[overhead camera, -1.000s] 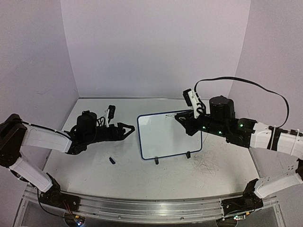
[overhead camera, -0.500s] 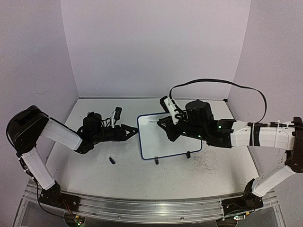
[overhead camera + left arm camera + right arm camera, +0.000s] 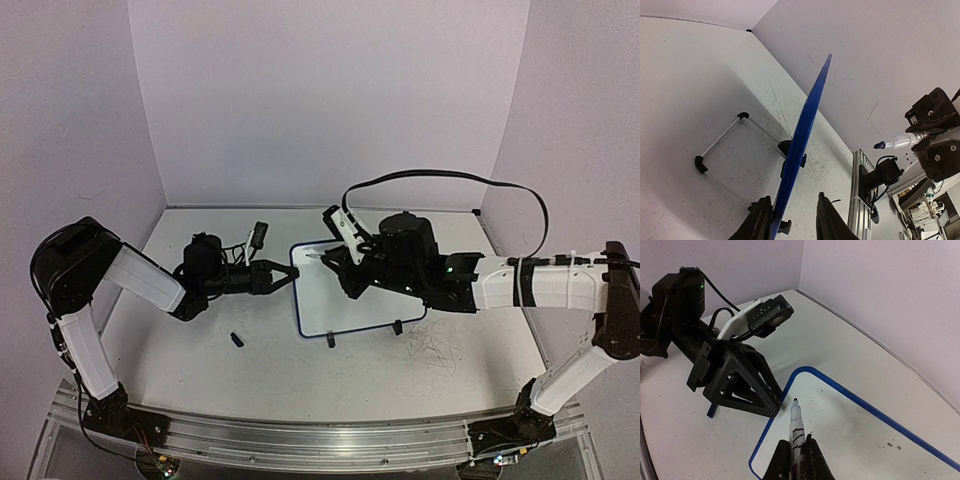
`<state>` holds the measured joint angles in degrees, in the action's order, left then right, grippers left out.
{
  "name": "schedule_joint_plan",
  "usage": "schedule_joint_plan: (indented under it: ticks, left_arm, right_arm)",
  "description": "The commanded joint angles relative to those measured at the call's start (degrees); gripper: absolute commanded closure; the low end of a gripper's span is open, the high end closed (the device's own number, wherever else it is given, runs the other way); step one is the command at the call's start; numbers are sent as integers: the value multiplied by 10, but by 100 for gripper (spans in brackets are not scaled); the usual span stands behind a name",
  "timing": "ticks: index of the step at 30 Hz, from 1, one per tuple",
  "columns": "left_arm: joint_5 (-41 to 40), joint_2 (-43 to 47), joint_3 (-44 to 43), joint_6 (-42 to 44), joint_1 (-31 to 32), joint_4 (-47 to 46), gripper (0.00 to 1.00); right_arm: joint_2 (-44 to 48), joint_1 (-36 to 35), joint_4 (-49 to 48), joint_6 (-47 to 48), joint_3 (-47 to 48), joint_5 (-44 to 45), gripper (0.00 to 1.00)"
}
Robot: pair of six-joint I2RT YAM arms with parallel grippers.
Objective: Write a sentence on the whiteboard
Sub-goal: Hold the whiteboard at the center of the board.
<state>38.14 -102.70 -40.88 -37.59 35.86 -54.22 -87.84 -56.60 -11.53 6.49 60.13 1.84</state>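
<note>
**Marker poised at the board's corner, left jaws astride the rim**

The right gripper (image 3: 795, 452) is clenched on a white marker (image 3: 796, 427), dark tip forward, over the upper left corner of the whiteboard (image 3: 370, 300); whether the tip touches cannot be told. The left gripper (image 3: 287, 277) is parted around the board's blue rim (image 3: 807, 115), with one finger (image 3: 760, 222) against it and a gap at the other. The board stands tilted on its black feet at mid-table (image 3: 200, 360), between the arms. The marker's barrel print and a few faint specks on the board are too small to read.
</note>
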Motion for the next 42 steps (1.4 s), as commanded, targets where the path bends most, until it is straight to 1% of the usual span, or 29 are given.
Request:
schedule_joint_plan:
  ticks: [1, 6, 10, 17, 20, 27, 30, 33, 35, 42]
  left_arm:
    - [22, -16, -17, 6, -5, -31, 71]
    - [31, -24, -21, 12, -10, -34, 78]
    - [40, -28, -25, 18, -10, -37, 81]
    - [55, -41, -31, 18, -10, -41, 77]
    - [57, -44, -33, 19, -10, -45, 77]
    - [59, -45, -33, 36, -10, -47, 87]
    - [60, -44, -30, 49, -11, -47, 95]
    - [60, -38, -26, 59, -11, -47, 98]
    - [61, -36, -23, 65, -11, -47, 100]
    - [63, -37, -23, 68, -11, -47, 100]
  right_arm:
    - [-8, -6, -26, 18, 22, -2, 100]
    - [-7, -8, -32, 21, 17, 0, 100]
    - [-11, -8, -33, 23, 16, -3, 100]
    - [-13, -11, -37, 27, 14, -5, 100]
    - [-13, -12, -37, 27, 13, -5, 100]
    - [-13, -13, -38, 30, 11, 2, 100]
    - [-13, -13, -38, 30, 11, 1, 100]
    - [-11, -15, -38, 30, 9, 4, 100]
    - [-11, -14, -38, 31, 9, 8, 100]
    - [-13, -18, -37, 35, 17, 16, 100]
